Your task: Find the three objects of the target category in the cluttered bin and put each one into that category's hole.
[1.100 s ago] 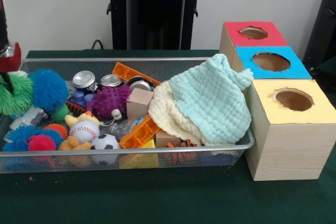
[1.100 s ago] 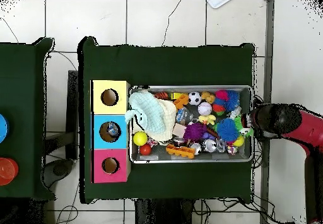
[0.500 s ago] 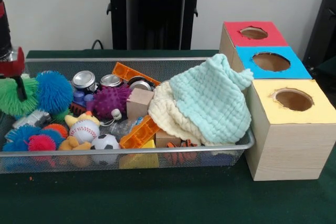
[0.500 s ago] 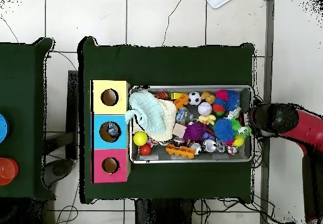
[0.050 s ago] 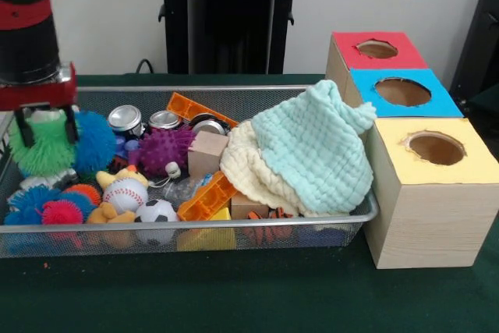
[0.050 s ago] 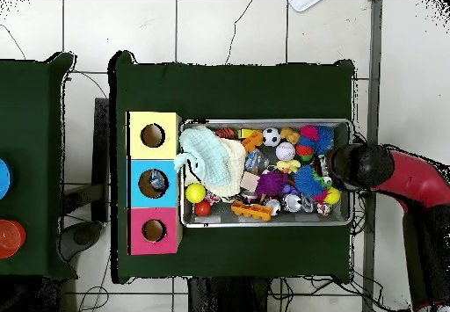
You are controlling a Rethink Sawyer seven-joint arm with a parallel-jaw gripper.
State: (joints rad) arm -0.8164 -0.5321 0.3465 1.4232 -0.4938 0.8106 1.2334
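Note:
My gripper [image 5: 46, 125] hangs at the left end of the wire mesh bin [image 5: 234, 217], open, with one dark finger on each side of a green spiky ball [image 5: 43, 148]. A blue spiky ball [image 5: 99, 143] sits just right of it, partly covered by the green one. In the overhead view the gripper [image 6: 338, 170] stands over the bin's right end [image 6: 350, 199] and hides the green ball. Three wooden boxes stand beside the bin, with a red top [image 5: 351, 54], a blue top [image 5: 366, 85] and a yellow top [image 5: 468, 163], each with a round hole.
The bin holds several toys: a purple spiky ball [image 5: 162, 148], metal cans [image 5: 125, 119], a baseball [image 5: 125, 193], a soccer ball [image 5: 157, 210], orange blocks [image 5: 204, 199] and a wooden cube [image 5: 207, 152]. A pale green cloth [image 5: 312, 154] over a cream one covers its right part.
The gripper moved right, in over the bin's left end, and now straddles the green spiky ball. That ball shifted right, in front of the blue one.

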